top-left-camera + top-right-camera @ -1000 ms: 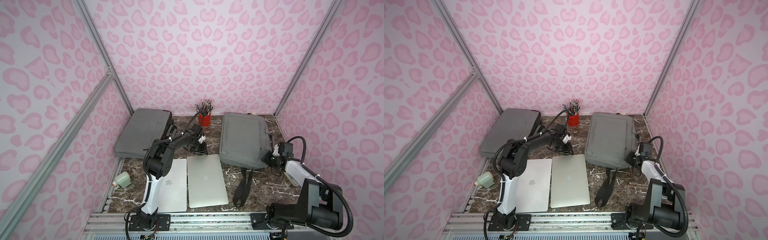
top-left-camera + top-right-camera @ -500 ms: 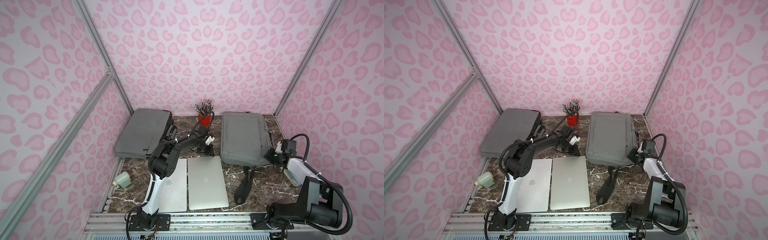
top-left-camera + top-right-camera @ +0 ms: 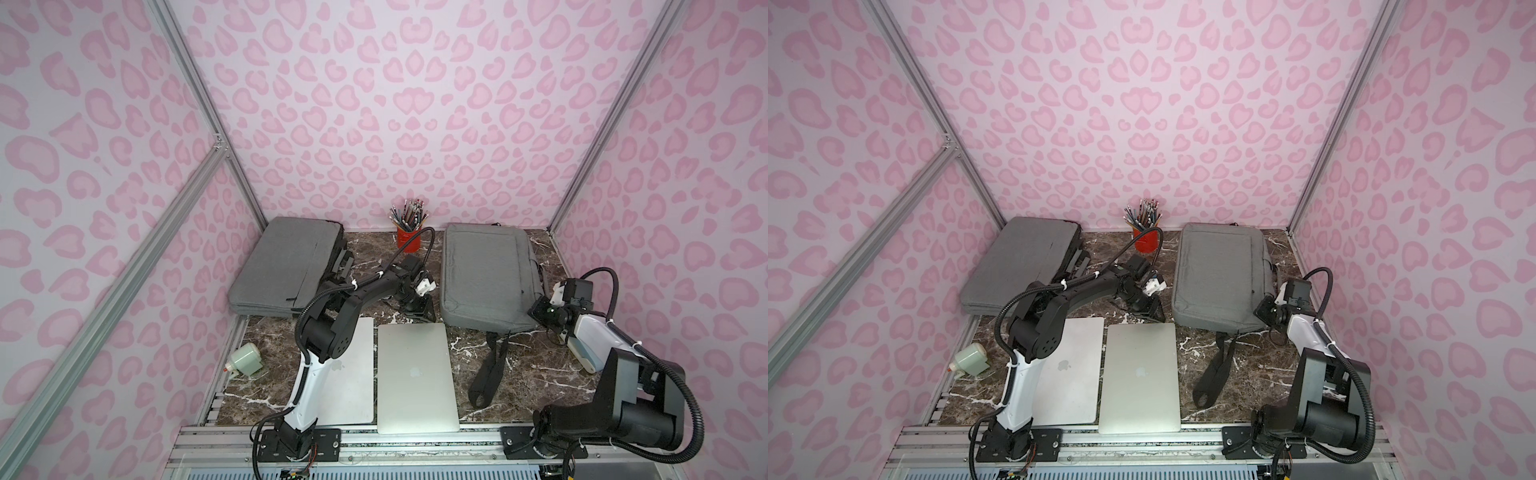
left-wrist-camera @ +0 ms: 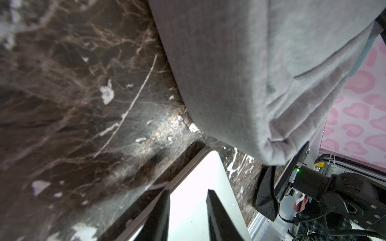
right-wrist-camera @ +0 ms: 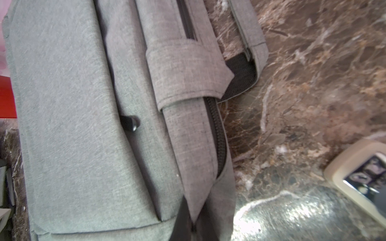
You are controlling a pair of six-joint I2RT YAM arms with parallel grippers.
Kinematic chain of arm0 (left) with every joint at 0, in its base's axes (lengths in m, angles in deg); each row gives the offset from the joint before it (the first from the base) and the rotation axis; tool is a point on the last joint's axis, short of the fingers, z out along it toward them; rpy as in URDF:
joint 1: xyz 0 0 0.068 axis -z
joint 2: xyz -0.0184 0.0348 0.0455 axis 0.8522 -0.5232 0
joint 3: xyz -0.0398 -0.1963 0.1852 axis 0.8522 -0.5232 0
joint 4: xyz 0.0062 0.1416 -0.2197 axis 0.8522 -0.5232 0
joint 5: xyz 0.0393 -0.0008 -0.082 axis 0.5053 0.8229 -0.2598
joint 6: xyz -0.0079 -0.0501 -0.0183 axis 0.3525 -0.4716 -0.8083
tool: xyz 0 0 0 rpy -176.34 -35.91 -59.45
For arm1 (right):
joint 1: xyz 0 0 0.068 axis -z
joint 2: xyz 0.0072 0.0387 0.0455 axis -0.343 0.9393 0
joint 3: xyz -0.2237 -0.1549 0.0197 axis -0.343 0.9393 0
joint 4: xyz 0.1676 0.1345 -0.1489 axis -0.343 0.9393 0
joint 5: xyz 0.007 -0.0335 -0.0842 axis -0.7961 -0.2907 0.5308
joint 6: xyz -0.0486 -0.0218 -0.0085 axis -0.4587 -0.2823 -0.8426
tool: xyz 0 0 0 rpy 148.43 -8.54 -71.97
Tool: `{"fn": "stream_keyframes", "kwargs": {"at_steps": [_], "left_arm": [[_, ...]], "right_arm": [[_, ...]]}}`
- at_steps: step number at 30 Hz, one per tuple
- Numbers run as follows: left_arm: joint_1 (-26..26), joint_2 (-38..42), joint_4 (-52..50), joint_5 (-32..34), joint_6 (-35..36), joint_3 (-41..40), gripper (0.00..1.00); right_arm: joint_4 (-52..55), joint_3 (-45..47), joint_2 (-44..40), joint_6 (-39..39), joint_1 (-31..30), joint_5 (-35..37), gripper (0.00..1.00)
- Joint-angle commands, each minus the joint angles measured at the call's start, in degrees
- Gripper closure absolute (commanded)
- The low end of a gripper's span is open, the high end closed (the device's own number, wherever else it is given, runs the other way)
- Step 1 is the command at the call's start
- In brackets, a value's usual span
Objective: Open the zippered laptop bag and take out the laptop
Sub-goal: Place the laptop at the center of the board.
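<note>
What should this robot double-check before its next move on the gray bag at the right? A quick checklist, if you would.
1. Right gripper shut at the gray laptop bag's near corner: ok.
2. What it grips there: cannot tell.
3. Zipper open: not ok, the visible stretch looks closed.
4. Left gripper open and empty: ok.
5. Left gripper apart from that bag, over the silver laptop's far edge: ok.
</note>
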Motion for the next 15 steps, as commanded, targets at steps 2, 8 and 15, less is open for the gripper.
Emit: {"fn": "stream_keyframes", "kwargs": {"at_steps": [2, 8, 15], "left_arm": [[-0.48, 2.05, -0.60, 0.74, -3.45, 1.05, 0.58], [-0.38, 6.81, 7.00, 1.45, -12.98, -1.71, 0.50], [1.24, 7.14, 13.98, 3.08, -21.32, -4.20, 0.47]], "right_arm": [[-1.74, 0.30, -0.50, -0.56, -0.07, -3.20, 1.00], [-2.06, 1.04, -1.55, 0.50, -2.04, -5.12, 1.00], [-3.40, 2.50, -2.00, 2.87, -5.31, -6.14, 1.00]]}}
